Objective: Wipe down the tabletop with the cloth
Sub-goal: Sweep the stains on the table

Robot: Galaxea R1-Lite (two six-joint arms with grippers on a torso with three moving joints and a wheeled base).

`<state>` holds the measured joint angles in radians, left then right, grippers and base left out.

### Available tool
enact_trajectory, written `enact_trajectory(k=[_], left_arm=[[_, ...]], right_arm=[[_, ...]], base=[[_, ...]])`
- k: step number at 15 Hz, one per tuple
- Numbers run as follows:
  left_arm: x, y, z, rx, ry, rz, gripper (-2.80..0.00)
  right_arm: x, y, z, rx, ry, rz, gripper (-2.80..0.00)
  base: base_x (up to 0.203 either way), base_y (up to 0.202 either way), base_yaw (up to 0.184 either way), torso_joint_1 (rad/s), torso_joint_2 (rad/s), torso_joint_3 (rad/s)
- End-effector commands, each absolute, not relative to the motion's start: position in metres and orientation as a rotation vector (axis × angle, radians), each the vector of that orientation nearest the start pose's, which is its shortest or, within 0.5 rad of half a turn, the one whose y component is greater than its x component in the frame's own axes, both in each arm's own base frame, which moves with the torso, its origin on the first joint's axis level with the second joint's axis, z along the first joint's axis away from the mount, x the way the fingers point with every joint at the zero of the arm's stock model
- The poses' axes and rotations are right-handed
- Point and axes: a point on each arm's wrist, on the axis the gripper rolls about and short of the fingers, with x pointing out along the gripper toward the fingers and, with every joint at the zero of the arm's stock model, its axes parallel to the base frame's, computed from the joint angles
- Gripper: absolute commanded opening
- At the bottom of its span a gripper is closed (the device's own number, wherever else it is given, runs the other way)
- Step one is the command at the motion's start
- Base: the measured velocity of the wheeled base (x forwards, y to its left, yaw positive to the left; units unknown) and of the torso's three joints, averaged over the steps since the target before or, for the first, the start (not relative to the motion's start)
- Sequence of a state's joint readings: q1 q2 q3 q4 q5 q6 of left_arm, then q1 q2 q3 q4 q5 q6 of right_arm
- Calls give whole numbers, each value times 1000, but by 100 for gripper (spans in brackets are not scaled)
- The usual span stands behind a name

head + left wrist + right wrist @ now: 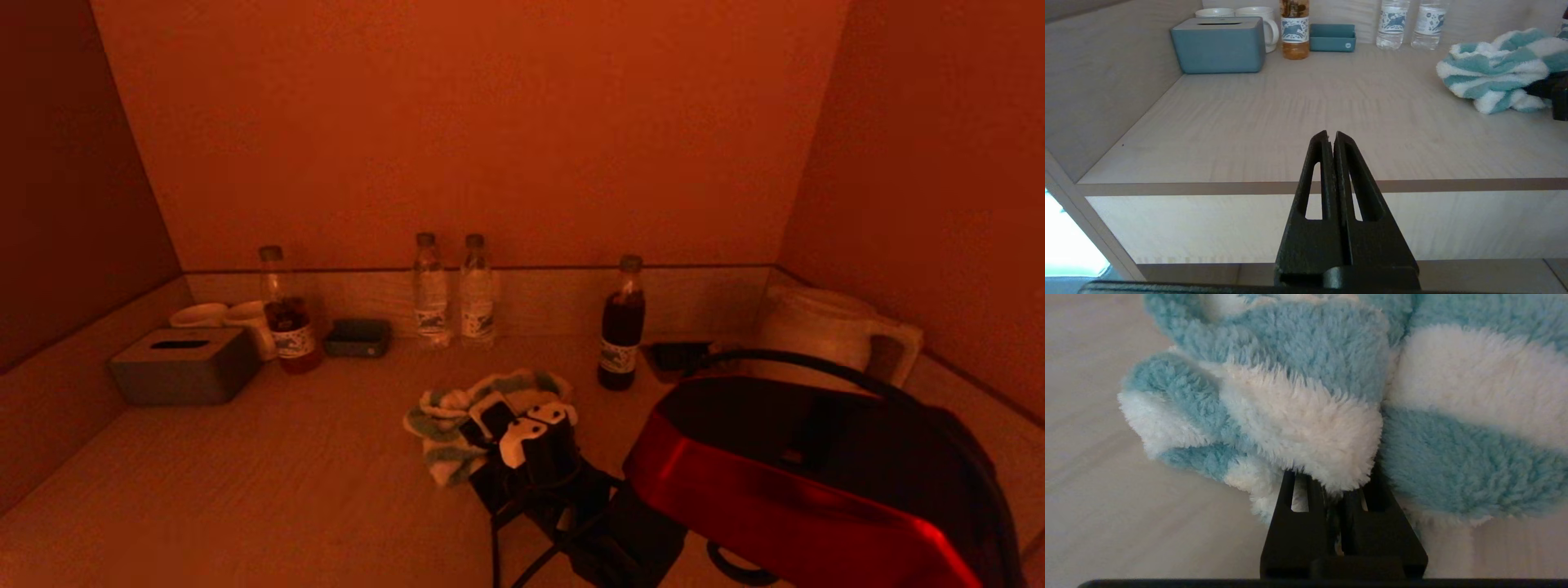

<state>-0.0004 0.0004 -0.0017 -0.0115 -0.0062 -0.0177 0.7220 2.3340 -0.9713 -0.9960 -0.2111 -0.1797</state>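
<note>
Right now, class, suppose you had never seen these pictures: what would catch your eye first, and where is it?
First, the striped cloth, bunched mid-tabletop with the right gripper shut on its edge. Next, four bottles along the back wall: two clear ones in the middle, with a dark one towards the right. The left gripper hangs shut off the table's front edge.

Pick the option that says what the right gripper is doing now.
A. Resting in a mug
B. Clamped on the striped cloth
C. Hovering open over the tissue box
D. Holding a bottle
B: the right gripper has its fingers closed into the striped cloth, which lies on the tabletop.
</note>
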Motion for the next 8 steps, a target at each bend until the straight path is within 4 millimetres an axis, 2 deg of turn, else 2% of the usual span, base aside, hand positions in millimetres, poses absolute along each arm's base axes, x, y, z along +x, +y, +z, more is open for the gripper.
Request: enact_trajectory(k=[1, 3, 5, 8], left_arm=[[-23, 0, 77, -18, -14, -6, -280], [-23, 0, 77, -18, -14, -6, -280], [-23, 0, 77, -18, -14, -6, -280], [-23, 0, 77, -18, -14, -6, -280]], right_arm=[[313, 265, 23, -352, 328, 526, -280], [313, 265, 23, -352, 328, 526, -280], [321, 246, 23, -349, 350, 478, -280], [323, 241, 25, -347, 352, 464, -280]], base=[[0, 0, 0, 0, 0, 0], [0, 0, 0, 0, 0, 0], [0, 0, 0, 0, 0, 0], [0, 0, 0, 0, 0, 0]])
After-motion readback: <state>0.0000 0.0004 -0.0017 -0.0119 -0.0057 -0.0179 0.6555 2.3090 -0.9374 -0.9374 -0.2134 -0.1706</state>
